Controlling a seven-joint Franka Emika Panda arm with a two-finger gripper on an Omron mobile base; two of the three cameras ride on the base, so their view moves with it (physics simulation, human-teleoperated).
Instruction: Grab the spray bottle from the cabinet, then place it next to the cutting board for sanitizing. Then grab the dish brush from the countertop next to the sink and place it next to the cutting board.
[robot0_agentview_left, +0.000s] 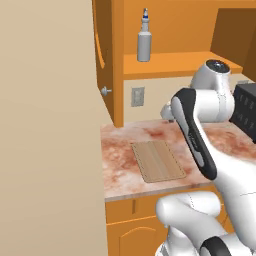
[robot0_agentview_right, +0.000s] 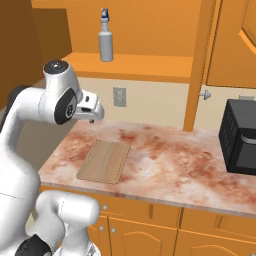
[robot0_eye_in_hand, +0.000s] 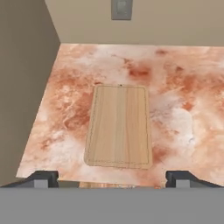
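Tool (robot0_eye_in_hand: 112, 177) hangs wide and empty over the tabletop (robot0_eye_in_hand: 175, 109), cutting board (robot0_eye_in_hand: 119, 126) dead ahead at twelve. Up beyond, the spray bottle (robot0_agentview_left: 144, 40) stands tall on the cabinet (robot0_agentview_left: 175, 62) shelf; a careless approach could topple it.

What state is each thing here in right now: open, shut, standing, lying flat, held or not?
Spray bottle: standing upright on the cabinet shelf, not held.
Cabinet: door swung open.
Cutting board: lying flat on the countertop, nothing on it.
Gripper: fingers spread open, empty, above the board.
Black appliance: door shut.
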